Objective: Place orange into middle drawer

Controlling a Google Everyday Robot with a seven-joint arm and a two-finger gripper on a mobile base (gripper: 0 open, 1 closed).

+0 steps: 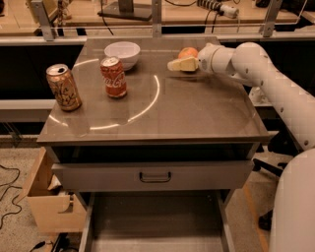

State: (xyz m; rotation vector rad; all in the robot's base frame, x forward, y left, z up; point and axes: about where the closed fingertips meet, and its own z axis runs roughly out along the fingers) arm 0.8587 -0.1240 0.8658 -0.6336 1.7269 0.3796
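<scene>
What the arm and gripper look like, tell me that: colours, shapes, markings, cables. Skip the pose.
The arm is white, built of thick, rounded, tube-like sections, with rows of small dark dots along its side. No loose cables show. The gripper, at the back right of the tabletop next to the orange, is pale cream-yellow and sits on a rounded white wrist.

We read this as robotics lab or workshop. Beyond far edge of steel table (197,118): wooden workbench (88,12), aluminium posts (156,15), loose cables (219,7). Below front-left corner: open cardboard box (47,206) on speckled floor (12,152). Off right edge: wheeled chair base (263,165). White arm's gripper (181,65) near far edge, toward far-right corner.
</scene>
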